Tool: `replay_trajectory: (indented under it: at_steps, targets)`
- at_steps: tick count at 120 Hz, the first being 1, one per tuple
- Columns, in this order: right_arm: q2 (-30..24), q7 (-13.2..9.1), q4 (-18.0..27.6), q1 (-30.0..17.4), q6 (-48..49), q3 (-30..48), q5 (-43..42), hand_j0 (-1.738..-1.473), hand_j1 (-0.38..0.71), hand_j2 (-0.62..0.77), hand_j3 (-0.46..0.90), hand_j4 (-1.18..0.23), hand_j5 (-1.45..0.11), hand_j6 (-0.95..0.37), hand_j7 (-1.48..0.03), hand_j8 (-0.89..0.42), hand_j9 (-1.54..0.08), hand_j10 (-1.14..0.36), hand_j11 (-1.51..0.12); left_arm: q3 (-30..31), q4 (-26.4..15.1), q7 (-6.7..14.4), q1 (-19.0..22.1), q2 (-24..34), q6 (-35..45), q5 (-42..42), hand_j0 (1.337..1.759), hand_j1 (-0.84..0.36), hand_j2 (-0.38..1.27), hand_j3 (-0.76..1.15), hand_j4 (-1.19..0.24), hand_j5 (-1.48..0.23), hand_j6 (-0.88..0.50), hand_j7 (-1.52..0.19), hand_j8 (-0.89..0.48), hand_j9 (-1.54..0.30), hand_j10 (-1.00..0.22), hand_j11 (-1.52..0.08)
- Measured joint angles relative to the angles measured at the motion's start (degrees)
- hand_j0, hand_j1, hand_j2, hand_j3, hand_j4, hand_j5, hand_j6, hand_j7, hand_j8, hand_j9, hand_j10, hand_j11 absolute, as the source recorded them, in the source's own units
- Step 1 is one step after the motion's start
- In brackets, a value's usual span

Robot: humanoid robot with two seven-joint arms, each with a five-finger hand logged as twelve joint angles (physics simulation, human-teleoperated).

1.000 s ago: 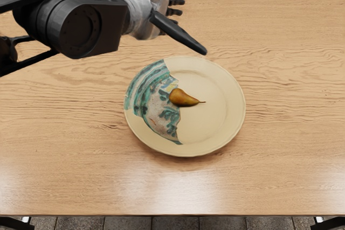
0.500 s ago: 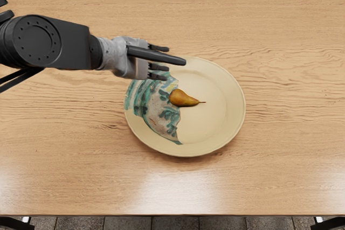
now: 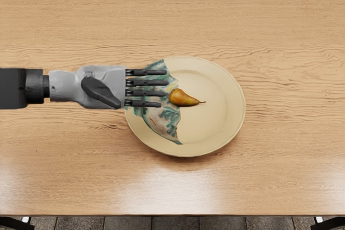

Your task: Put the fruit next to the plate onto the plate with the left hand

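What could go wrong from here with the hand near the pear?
The pear lies on the plate; the straight fingers of the left hand point at it, tips just short. A push forward could roll it toward the far rim. The hand hangs over the plate's left edge; dropping could tip the plate.

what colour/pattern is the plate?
Cream plate, with a teal-green swirl pattern on its left part only. The head view shows it best.
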Motion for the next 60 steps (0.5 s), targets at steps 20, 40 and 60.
replay_trajectory:
  at_steps: [20,40,60]
  targets:
    - [0.0,0.0,0.0,0.15,-0.01,0.0,0.0,-1.658,-0.31,-0.01,0.0,-0.03,-0.04,-0.03,-0.04,-0.03,-0.04,-0.03,-0.04,-0.45,1.41,0.0,3.56,8.14,-11.77,0.07,1.658,0.35,0.0,0.0,0.0,0.0,0.0,0.0,0.0,0.0,0.0,0.0]
    - [0.0,0.04,0.08,0.29,0.0,-0.05,-0.05,-1.658,-0.31,-0.01,0.0,-0.03,-0.04,-0.03,-0.04,-0.03,-0.04,-0.03,-0.04,-0.27,2.47,0.0,5.85,14.57,-15.18,-0.15,1.658,0.35,0.0,0.0,0.0,0.0,0.0,0.0,0.0,0.0,0.0,0.0]
    - [0.0,0.05,0.2,0.32,0.0,-0.06,-0.08,-1.658,-0.31,-0.01,0.0,-0.03,-0.04,-0.03,-0.04,-0.03,-0.04,-0.03,-0.04,-0.26,3.23,0.0,7.41,18.45,-15.87,-1.1,1.658,0.35,0.0,0.0,0.0,0.0,0.0,0.0,0.0,0.0,0.0,0.0]
